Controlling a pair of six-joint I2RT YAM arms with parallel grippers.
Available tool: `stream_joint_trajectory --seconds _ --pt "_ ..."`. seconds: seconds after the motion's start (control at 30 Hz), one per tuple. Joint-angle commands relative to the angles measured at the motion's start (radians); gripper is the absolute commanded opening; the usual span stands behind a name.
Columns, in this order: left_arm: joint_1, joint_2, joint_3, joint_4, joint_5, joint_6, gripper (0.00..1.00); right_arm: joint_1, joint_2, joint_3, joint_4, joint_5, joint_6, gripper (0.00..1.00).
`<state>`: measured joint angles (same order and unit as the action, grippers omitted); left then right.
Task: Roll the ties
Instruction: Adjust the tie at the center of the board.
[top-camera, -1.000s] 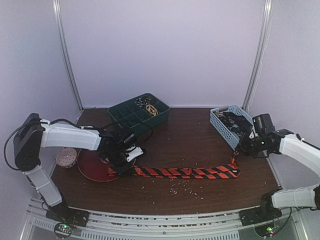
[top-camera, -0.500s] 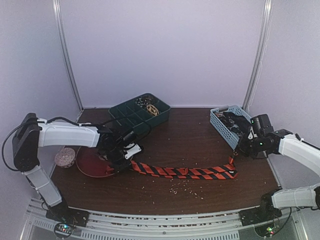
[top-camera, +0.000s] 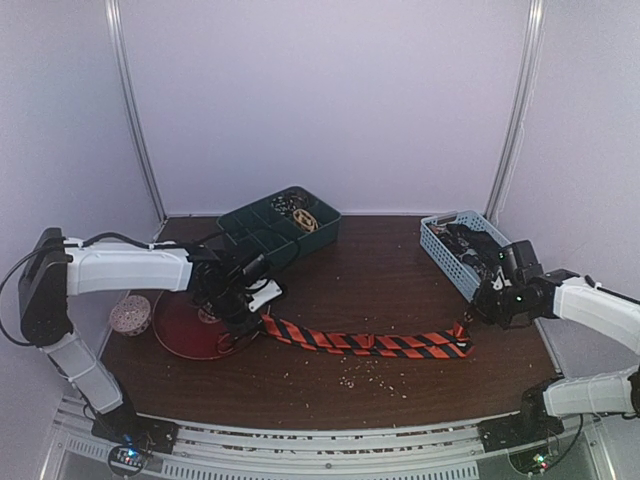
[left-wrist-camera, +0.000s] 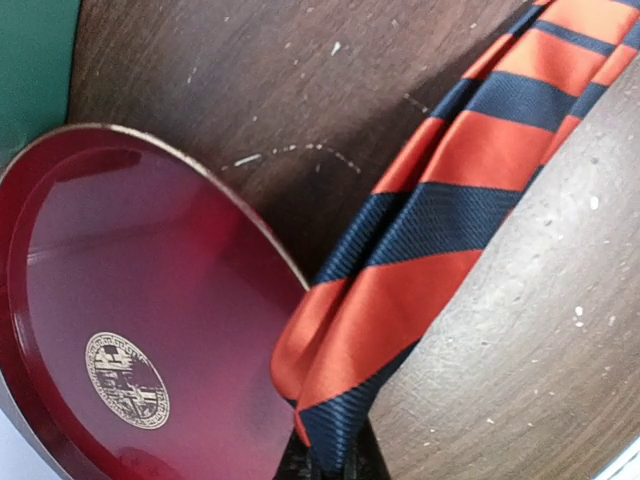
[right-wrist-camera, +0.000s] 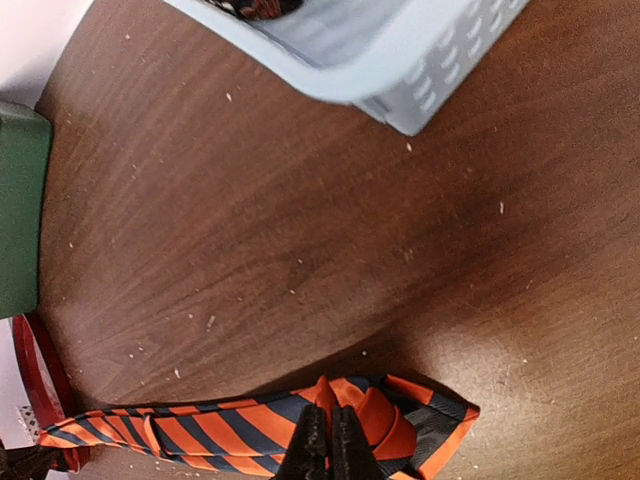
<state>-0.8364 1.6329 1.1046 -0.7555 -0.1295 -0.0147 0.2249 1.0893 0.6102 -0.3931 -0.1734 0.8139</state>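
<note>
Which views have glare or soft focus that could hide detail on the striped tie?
Left wrist: the striped tie shows a crisp weave, the table on the right is washed pale by glare, and the red plate has a soft sheen. Right wrist: the blue basket at the top is blurred, while the tie and wood grain are sharp. Top external: soft and dim overall, but the stripes are legible.

On the counter (top-camera: 380, 280) I count one striped tie (top-camera: 365, 343), lying just right of the one red plate (top-camera: 180, 330). Behind the plate there is one green tray (top-camera: 318, 236), left of the plate one speckled ball (top-camera: 130, 315), and far right of the plate one blue basket (top-camera: 445, 262). What lies inside the tray and the basket I cannot count. I have two grippers: the left gripper (top-camera: 244, 318) and the right gripper (top-camera: 470, 322).
</note>
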Motion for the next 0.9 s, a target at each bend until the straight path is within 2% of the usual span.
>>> stream_joint_trajectory --seconds 0.0,0.2,0.33,0.6,0.7,0.87 --pt "0.006 -0.034 0.056 -0.008 0.053 -0.006 0.0 0.024 0.009 -0.078 0.048 -0.015 0.066 0.0" --pt "0.006 -0.071 0.076 -0.01 0.084 -0.032 0.0 0.071 0.002 -0.199 0.163 0.012 0.226 0.0" --pt "0.005 -0.07 0.079 -0.019 0.097 -0.057 0.0 0.073 0.03 -0.234 0.18 0.103 0.266 0.0" --pt "-0.043 -0.074 0.082 0.048 0.179 -0.153 0.03 0.031 0.12 -0.207 0.103 0.296 0.275 0.0" --pt "-0.08 -0.061 0.083 0.092 0.195 -0.205 0.03 -0.011 0.157 -0.174 0.024 0.373 0.271 0.0" --pt "-0.148 -0.003 0.098 0.163 0.213 -0.282 0.04 -0.166 0.172 -0.125 -0.051 0.467 0.232 0.0"
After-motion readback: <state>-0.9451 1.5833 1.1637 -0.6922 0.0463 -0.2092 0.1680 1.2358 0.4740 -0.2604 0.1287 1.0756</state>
